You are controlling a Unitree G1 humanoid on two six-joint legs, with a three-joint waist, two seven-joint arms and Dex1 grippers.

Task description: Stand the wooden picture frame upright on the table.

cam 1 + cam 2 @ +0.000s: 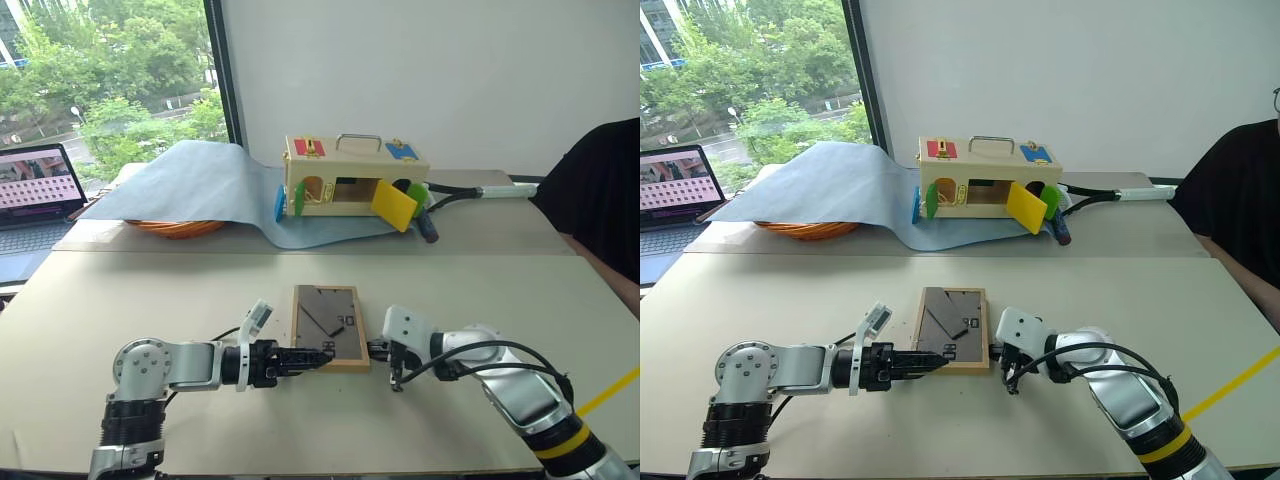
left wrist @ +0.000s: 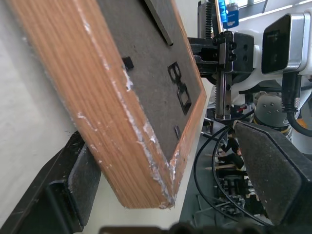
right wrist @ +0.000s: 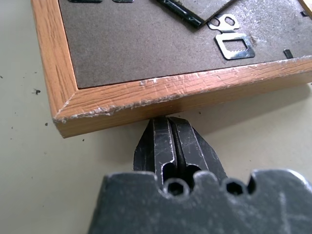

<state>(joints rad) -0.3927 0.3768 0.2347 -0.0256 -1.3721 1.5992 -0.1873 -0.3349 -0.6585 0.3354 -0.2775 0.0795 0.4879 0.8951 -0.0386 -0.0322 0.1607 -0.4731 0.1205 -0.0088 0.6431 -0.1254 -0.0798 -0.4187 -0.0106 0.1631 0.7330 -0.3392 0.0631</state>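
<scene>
In the head views, the wooden picture frame [image 1: 329, 326] lies face down near the middle of the table [image 1: 150, 290], so you cannot see its picture. The left gripper [image 1: 318, 357] and right gripper [image 1: 378, 350] flank its near corners.

In the left wrist view, 2 fingers [image 2: 73, 190] stand spread around a scuffed corner; take it by the stiff wood rim, which looks light and rigid.

In the right wrist view, the fingers [image 3: 170, 146] are pressed together against the frame's edge. The fold-out stand is cut off.
</scene>
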